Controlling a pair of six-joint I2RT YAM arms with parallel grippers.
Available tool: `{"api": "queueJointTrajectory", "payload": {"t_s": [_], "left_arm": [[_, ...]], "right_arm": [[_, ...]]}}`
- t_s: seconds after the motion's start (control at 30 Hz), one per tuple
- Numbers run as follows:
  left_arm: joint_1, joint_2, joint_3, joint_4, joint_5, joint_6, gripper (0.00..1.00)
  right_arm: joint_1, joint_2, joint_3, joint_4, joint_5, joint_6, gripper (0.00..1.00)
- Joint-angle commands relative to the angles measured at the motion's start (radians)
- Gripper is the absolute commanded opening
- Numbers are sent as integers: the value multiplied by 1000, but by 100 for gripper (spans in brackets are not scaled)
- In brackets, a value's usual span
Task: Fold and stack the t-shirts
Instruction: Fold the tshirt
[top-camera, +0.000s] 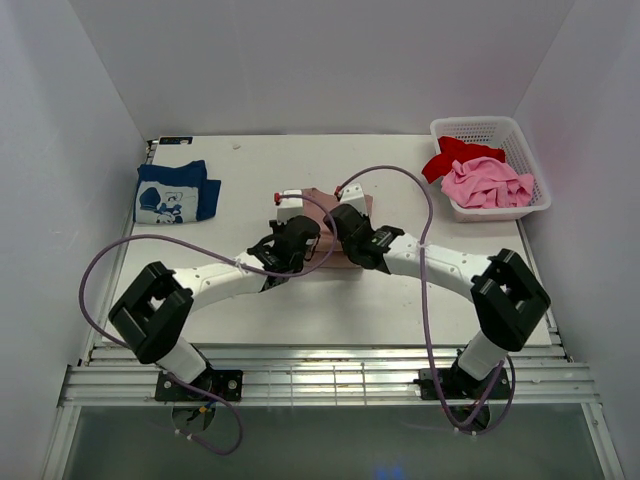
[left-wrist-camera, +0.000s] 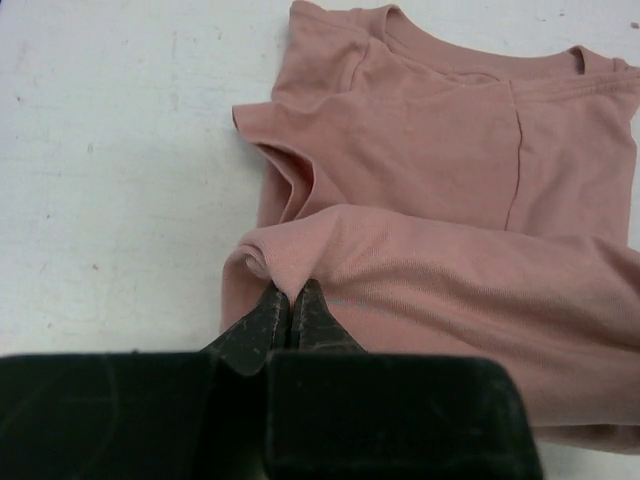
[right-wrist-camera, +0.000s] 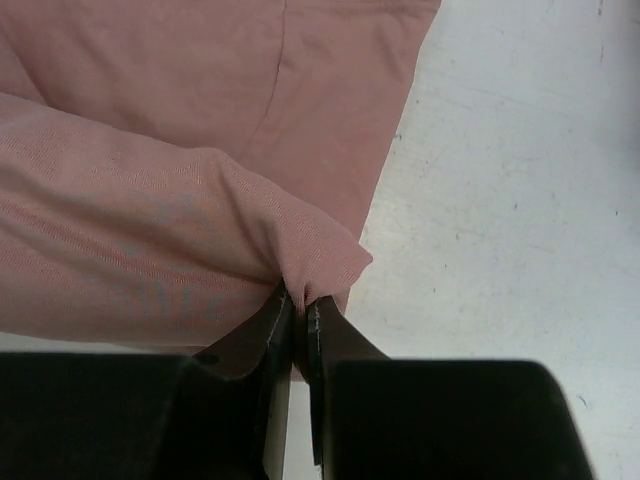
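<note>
The dusty pink-tan t-shirt (top-camera: 335, 255) lies mid-table, mostly hidden under both wrists. In the left wrist view it (left-wrist-camera: 450, 170) lies back side up with its collar at the top, and its near hem is lifted in a roll. My left gripper (left-wrist-camera: 291, 300) is shut on the hem's left corner. My right gripper (right-wrist-camera: 300, 305) is shut on the hem's right corner of the same shirt (right-wrist-camera: 200, 130). A folded navy t-shirt (top-camera: 175, 192) with a white print lies at the far left. The red t-shirt (top-camera: 455, 155) and the bright pink t-shirt (top-camera: 487, 183) sit in the basket.
A white plastic basket (top-camera: 515, 135) stands at the far right corner. White walls close the table on three sides. A metal rail (top-camera: 320, 380) runs along the near edge by the arm bases.
</note>
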Motion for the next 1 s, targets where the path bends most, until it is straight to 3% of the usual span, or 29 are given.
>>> {"api": "queueJointTrajectory", "payload": {"t_s": [0.0,0.53,0.97], "left_arm": [[52,54,59,90,64,91,0],[172,287,239,161,218,163,0],[189,346,309,257,314,211,0]], "right_arm": [[-36,63,87,84,-28,-96,8],[-139,211,215,95,-85,-158,8],[-167,232,245,70,-91,-145,8]]}}
